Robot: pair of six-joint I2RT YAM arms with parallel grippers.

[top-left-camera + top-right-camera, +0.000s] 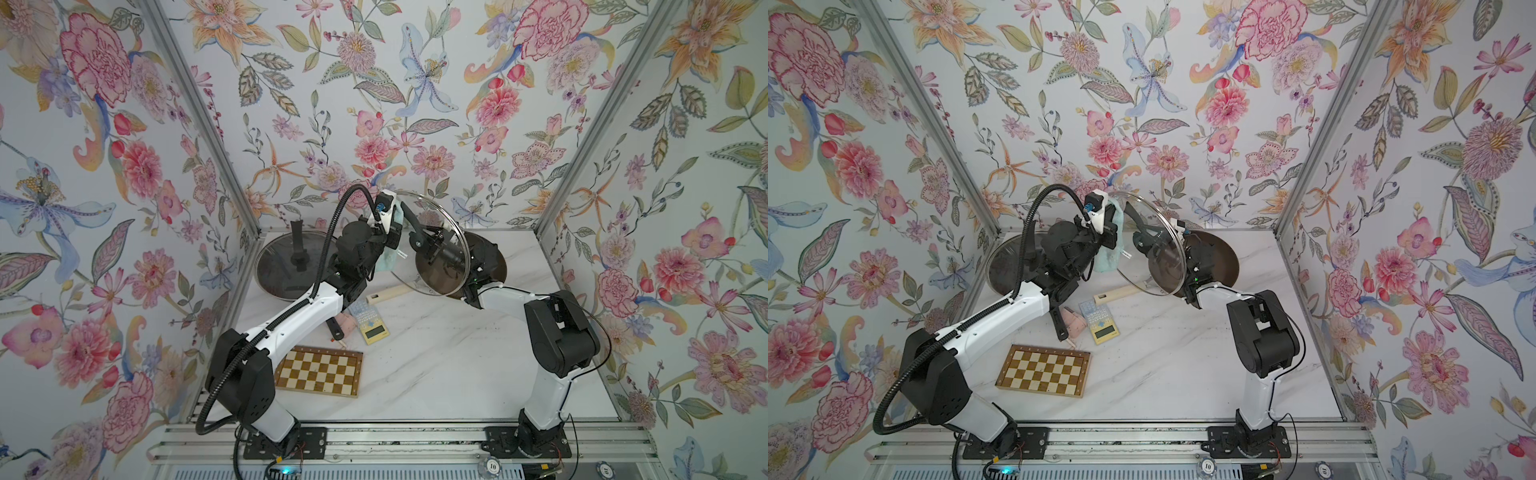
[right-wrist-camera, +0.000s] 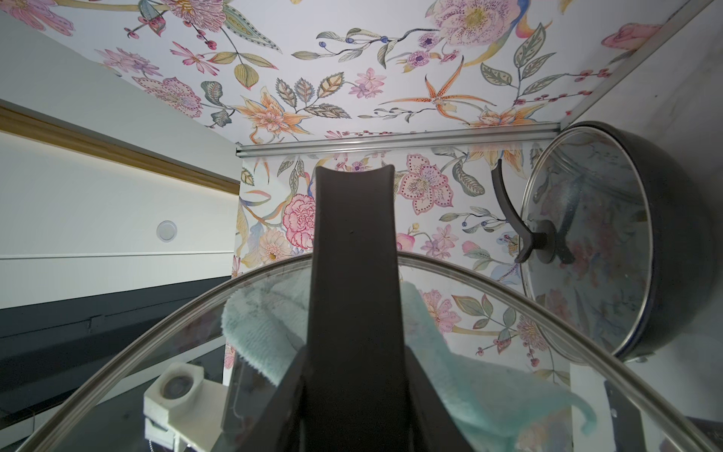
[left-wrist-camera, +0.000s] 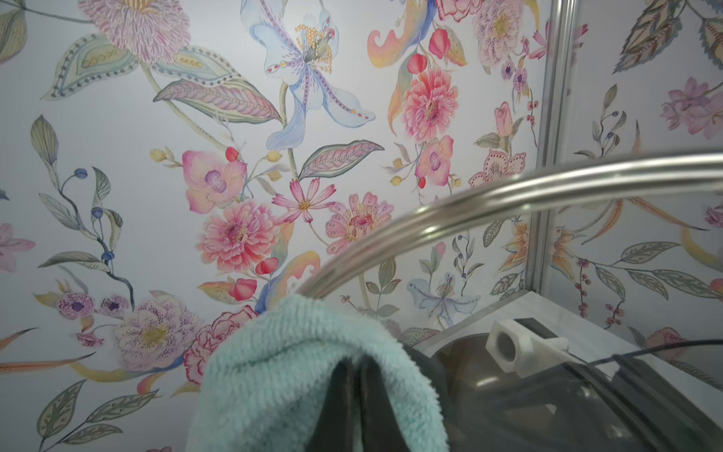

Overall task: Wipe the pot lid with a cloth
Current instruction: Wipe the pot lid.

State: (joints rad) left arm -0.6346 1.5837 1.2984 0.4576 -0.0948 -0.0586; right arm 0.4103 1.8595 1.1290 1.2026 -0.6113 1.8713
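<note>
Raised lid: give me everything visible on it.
The lid is a clear glass disc with a steel-looking rim and a black strap handle. It is up off the table, tipped near on edge. The right fingers clamp the handle; the cloth, held by the left fingers, lies against the opposite face near the upper rim.

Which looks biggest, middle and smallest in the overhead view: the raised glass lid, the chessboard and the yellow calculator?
In a top view:
1. raised glass lid, though it is held up nearer the camera and tilted, so its lead over the chessboard is unsure
2. chessboard
3. yellow calculator, clearly smallest
</note>
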